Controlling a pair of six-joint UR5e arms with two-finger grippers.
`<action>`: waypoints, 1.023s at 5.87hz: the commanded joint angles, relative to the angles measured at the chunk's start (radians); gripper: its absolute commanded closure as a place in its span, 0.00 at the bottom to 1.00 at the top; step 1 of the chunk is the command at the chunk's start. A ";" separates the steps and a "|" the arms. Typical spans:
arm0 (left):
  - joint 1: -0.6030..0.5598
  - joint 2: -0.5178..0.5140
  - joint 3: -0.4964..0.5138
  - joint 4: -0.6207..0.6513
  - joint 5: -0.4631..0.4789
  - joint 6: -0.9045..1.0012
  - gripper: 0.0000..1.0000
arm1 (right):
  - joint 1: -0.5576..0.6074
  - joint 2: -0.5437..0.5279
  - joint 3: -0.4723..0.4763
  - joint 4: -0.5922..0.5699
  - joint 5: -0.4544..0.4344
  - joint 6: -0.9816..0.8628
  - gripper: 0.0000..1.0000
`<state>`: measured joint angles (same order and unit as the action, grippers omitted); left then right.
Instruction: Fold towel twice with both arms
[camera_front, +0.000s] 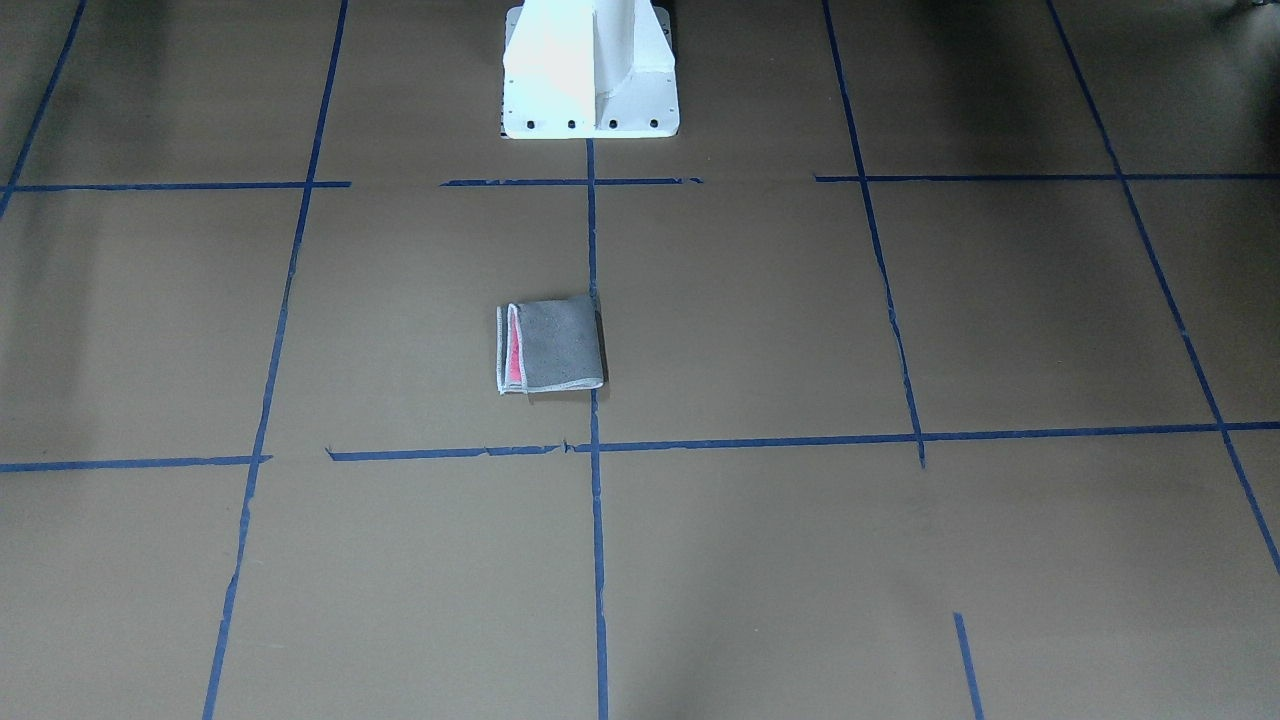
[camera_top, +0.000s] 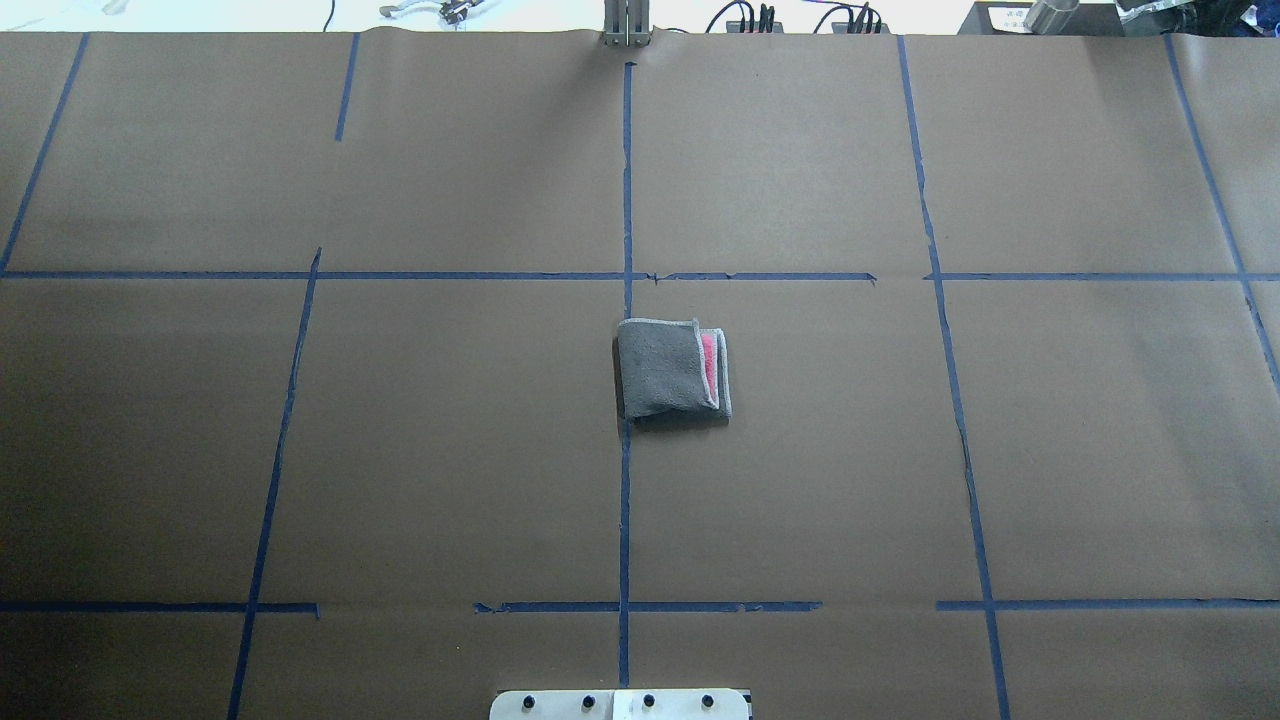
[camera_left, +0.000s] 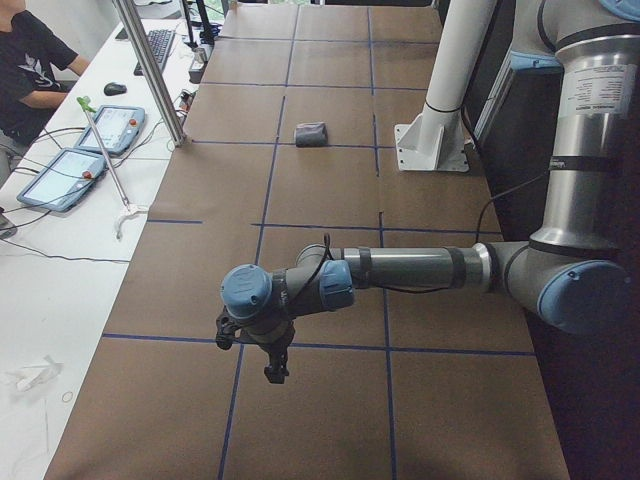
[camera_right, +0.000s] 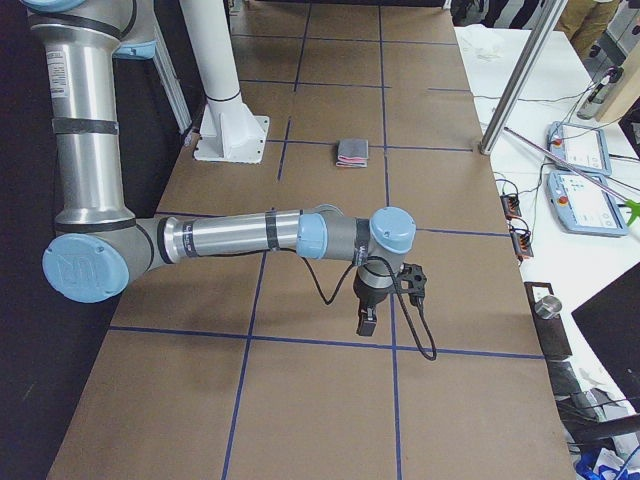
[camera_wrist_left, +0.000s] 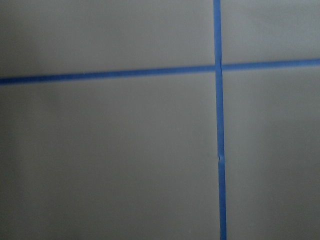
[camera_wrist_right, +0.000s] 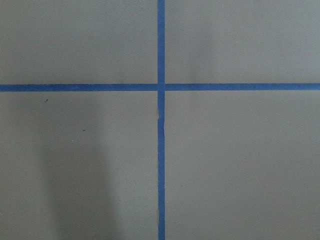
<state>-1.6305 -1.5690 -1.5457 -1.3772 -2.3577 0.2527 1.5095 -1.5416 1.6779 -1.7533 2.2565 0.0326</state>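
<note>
The towel (camera_front: 560, 345) lies folded into a small square at the table's middle, grey face up, with a pink strip showing along one edge. It also shows in the overhead view (camera_top: 660, 368) and both side views (camera_left: 311, 134) (camera_right: 352, 153). My left arm (camera_left: 420, 268) reaches out over the table's left end, far from the towel, its gripper (camera_left: 275, 372) pointing down. My right arm (camera_right: 240, 237) does the same at the right end, with its gripper (camera_right: 366, 325) pointing down. Both grippers are open. Both wrist views show only brown paper and blue tape.
The white pedestal base (camera_front: 590, 75) stands behind the towel. Blue tape lines (camera_top: 625, 500) grid the brown paper. A side table holds tablets (camera_left: 70, 175) and a metal pole (camera_left: 150, 70), with a seated operator (camera_left: 30, 70) beside it. The same tablets (camera_right: 580, 200) show from the other end.
</note>
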 joint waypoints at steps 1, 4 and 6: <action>0.003 0.009 -0.005 0.000 0.000 -0.004 0.00 | 0.000 0.000 -0.001 -0.005 0.002 0.000 0.00; 0.004 0.004 0.001 -0.002 -0.003 -0.006 0.00 | 0.000 0.001 -0.001 -0.014 0.003 0.004 0.00; 0.004 0.000 0.001 -0.002 -0.003 -0.009 0.00 | -0.018 0.011 -0.001 -0.015 -0.024 -0.002 0.00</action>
<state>-1.6261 -1.5674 -1.5459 -1.3789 -2.3607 0.2446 1.5035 -1.5353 1.6794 -1.7678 2.2490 0.0319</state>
